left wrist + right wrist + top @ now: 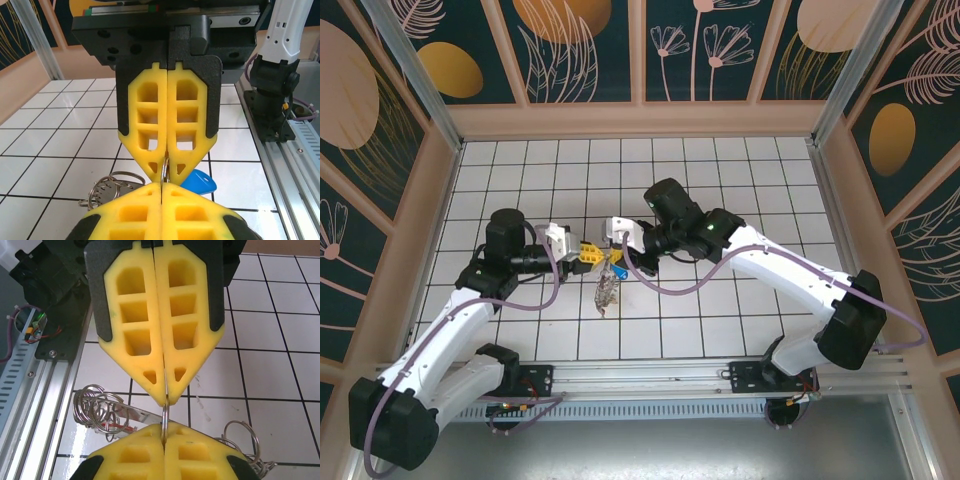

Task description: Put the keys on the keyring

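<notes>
Roughly, from the L side: the left gripper [166, 164] was fully closed, its yellow fingers [150, 106] pressed flat together w/ a thin edge-on metal wire nipped at the tips; I took that wire for the keyring [163, 173]. Just beside it a blue key [200, 181] showed its head on one side and a tangle of small rings [107, 189] lay on the other, over the tiled table [60, 150]. From overhead the bunch of keys [607, 290] hung btwn the two arms near mid-table, apparently off the surface, though I couldn't be sure. The right gripper [164, 402] was likewise shut tight, pinching the same sort of wire at its tips, w/ more small rings either side. Judging by this, both tools had the ring and the step in hand was working a key onto it. Doing it well would mean using one pinch as a fixed anchor & letting the other do the feeding, w/ the two grips near each other but not touching so the wire couldn't twist. Pulling apart looked risky, since thin wire could slip from soft pads, and the dangling keys might snag
</notes>
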`<state>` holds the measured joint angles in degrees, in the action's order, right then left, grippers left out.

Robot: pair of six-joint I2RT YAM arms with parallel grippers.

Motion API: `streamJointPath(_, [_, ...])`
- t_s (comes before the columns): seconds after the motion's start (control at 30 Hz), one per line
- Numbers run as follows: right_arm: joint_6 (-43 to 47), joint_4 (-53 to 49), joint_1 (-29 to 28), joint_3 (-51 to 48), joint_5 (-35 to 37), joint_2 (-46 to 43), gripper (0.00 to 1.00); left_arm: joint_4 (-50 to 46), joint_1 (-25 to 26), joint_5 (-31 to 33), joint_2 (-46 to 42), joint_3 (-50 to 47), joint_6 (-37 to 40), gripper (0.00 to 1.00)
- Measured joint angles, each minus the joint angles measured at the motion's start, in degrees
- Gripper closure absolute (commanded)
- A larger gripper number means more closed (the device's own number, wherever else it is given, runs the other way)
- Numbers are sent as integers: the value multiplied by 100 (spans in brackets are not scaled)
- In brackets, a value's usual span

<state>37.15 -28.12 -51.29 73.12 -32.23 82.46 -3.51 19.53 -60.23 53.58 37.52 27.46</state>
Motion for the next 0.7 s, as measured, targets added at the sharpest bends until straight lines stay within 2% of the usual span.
streamJointPath(0.33, [-2, -192, -15, 98, 153, 0, 100, 35, 35, -146, 313, 28, 107, 100])
streamJointPath(0.57, [4, -343, -20, 98, 289, 0, 100, 74, 350, 48, 634, 66, 162, 100])
streamJointPath(0.7, [33, -498, -20, 98, 439, 0, 100, 227, 522, 103, 876, 63, 98, 95])
